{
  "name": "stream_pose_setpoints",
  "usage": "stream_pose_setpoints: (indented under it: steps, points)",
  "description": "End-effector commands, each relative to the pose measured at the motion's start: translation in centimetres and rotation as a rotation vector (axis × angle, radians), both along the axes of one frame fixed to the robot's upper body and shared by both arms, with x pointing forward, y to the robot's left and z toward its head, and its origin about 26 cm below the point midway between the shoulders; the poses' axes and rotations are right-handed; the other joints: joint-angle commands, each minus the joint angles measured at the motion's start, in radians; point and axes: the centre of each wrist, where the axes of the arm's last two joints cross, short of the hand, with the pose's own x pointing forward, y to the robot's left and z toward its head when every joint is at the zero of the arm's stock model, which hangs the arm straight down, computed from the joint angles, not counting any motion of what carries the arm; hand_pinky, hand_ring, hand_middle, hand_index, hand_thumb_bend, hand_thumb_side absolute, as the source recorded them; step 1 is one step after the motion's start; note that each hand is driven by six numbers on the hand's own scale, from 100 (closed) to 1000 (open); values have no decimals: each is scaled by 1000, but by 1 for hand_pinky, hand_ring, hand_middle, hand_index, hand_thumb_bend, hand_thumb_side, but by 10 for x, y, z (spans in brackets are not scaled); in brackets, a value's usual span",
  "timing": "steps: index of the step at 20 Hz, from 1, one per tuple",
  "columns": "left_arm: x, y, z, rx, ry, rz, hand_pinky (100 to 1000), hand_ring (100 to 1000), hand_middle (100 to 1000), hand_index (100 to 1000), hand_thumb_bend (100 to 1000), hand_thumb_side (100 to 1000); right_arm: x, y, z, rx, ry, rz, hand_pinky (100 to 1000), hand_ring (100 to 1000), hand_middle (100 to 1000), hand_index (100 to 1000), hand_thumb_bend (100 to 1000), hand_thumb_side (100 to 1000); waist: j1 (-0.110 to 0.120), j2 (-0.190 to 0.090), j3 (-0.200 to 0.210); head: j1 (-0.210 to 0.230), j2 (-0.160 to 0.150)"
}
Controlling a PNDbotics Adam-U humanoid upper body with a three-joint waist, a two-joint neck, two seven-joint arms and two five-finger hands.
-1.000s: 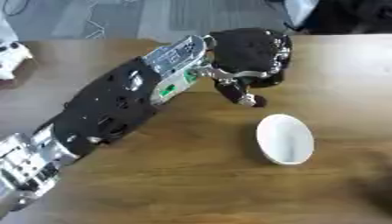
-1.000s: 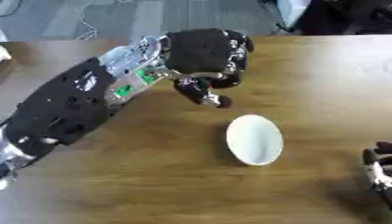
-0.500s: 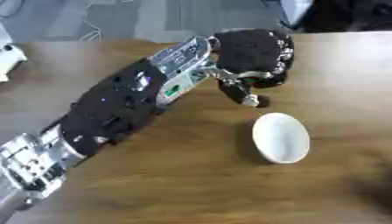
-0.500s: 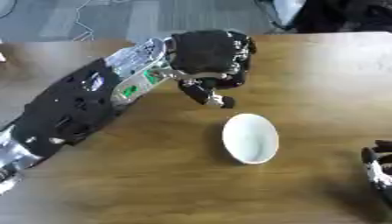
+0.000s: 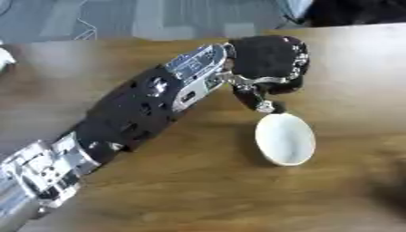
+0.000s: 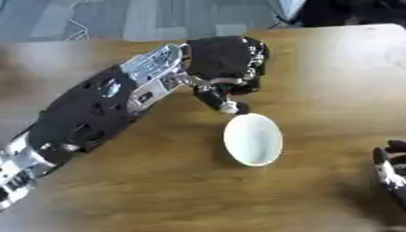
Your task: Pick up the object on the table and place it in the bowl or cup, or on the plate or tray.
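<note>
The robot's left hand (image 5: 266,63) reaches across the brown wooden table (image 5: 198,195) from the left. Its fingers (image 5: 295,68) are curled in, and the thumb points down at the near rim of the small white oval bowl (image 5: 285,138). I cannot tell if the hand holds anything — no loose object shows. The bowl sits on the table just below the hand. The right hand (image 6: 393,170) rests at the right edge, fingers up and relaxed.
</note>
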Motion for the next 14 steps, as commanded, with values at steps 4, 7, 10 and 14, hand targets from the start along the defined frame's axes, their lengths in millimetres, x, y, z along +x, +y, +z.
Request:
stream_pose_setpoints:
  steps: [4,7,10,14]
  points:
    - [0,-8,10,-12,-26,-20,714,108,100,220,432,100,4,-11,7,-23,-25,-46,175,456,578,708,493,493,3,-2,-12,12,5]
    - [0,-12,7,-12,-18,-30,708,119,100,223,435,100,3,-17,4,-31,-16,-73,173,456,578,707,493,487,8,2,-15,13,8]
    - [0,-16,3,-18,-4,-39,701,128,100,223,439,100,2,-23,2,-39,-11,-106,172,456,579,707,493,484,12,3,-16,10,16]
    - [-1,-25,-5,-31,25,-60,687,147,100,223,448,100,1,-28,-1,-45,-4,-134,171,456,579,707,493,480,14,1,-16,1,30]
